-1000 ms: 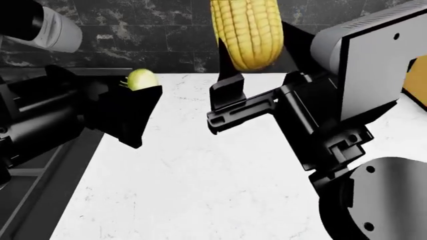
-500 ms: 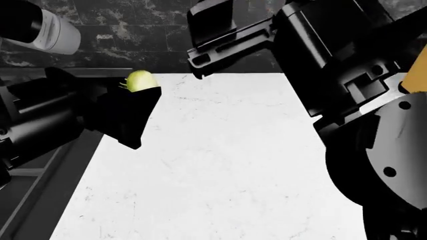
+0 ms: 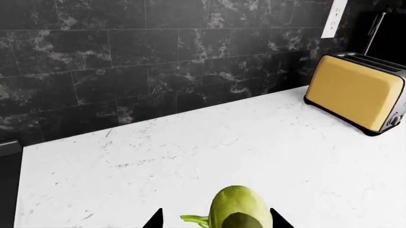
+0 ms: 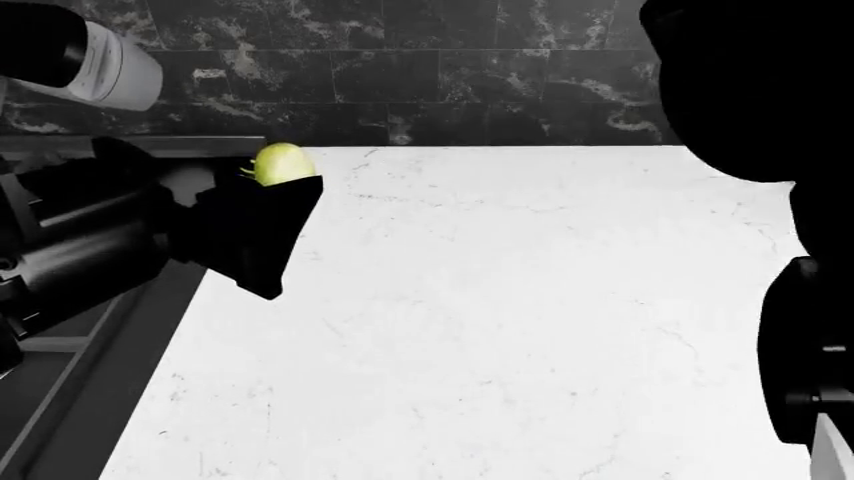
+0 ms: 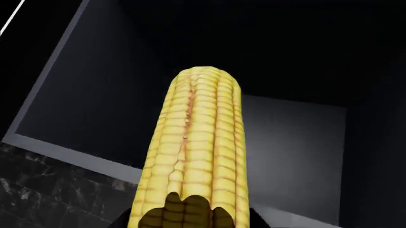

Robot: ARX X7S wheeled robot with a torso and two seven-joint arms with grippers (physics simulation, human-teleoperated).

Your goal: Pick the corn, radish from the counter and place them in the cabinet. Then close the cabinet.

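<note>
1. Holding the radish [image 4: 282, 163] in my left gripper [image 4: 260, 225], I see it pinched at the fingertips, above the edge of the white counter [image 4: 507, 320].
2. My left wrist view shows the radish [image 3: 240, 207] between the jaws, with the toaster [image 3: 357, 98] well apart on the counter [image 3: 190, 156].
3. My right gripper grips the corn [image 5: 193, 161], which points out from it into a dark cabinet [image 5: 298, 152].
4. My head view shows the right arm only as a dark bulk [image 4: 761, 90].
</note>
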